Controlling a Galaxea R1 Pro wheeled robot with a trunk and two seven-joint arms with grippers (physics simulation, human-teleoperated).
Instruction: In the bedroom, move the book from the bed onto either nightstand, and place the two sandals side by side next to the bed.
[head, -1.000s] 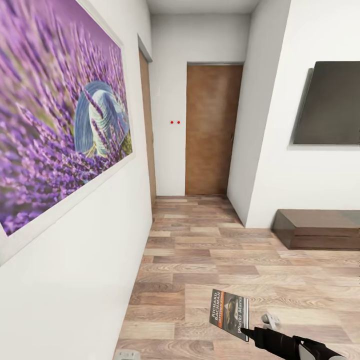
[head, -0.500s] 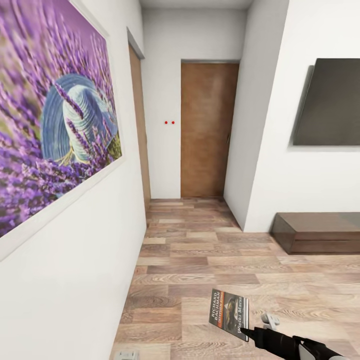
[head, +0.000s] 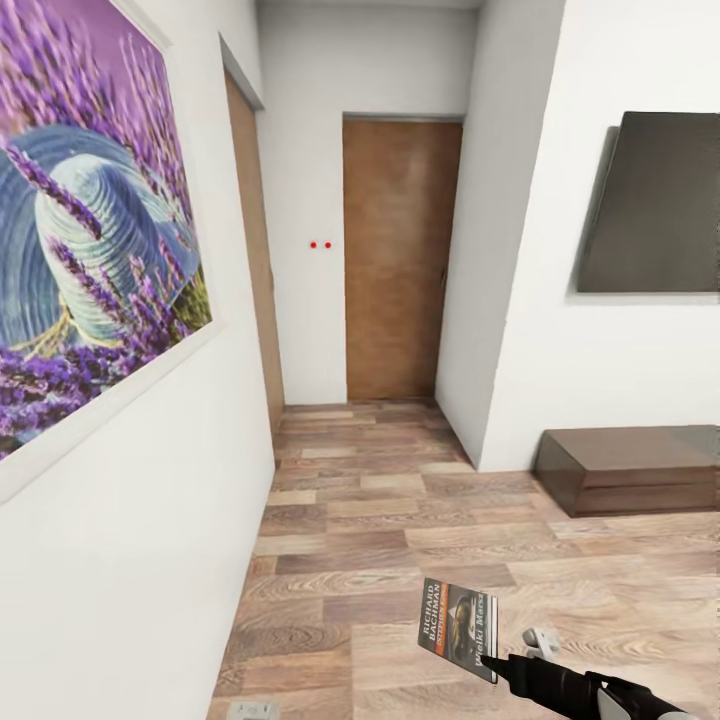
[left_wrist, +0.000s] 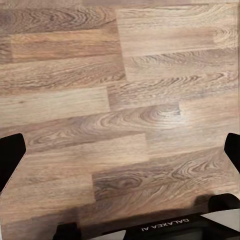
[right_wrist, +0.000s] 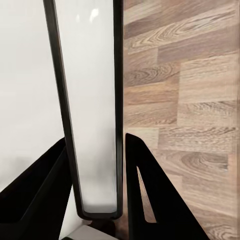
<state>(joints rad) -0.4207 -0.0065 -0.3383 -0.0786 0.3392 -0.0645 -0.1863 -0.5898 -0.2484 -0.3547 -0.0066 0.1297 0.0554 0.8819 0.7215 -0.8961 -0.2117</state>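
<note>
Right tool (head: 497, 661) carries the thin dark paperback book (head: 459, 629) above the brown wood-plank floor (head: 380, 540).
In the right wrist view both black fingers (right_wrist: 150, 200) are closed on the book's edge (right_wrist: 95, 110), which stands upright between them. The left tool's (left_wrist: 120, 150) fingertips sit wide apart over bare planks, gripping nothing. Ahead of the book are a brown wooden door (head: 400, 260) and a low dark brown cabinet (head: 630, 468).

Floor (head: 400, 520): wood-look planks w/ strong grain, slight sheen. Walls (head: 600, 380): smooth matt white. Door (head: 400, 260): mid-brown wood, matt. Low cabinet (head: 630, 470): dark brown wood, glossy top. Wall panel (head: 655, 205): dark, smooth, semi-matt. Book (head: 459, 628): glossy printed paper cover. Right hand (head: 515, 672): black matt plastic; book's page edges (right_wrist: 92, 100) pale, smooth.
</note>
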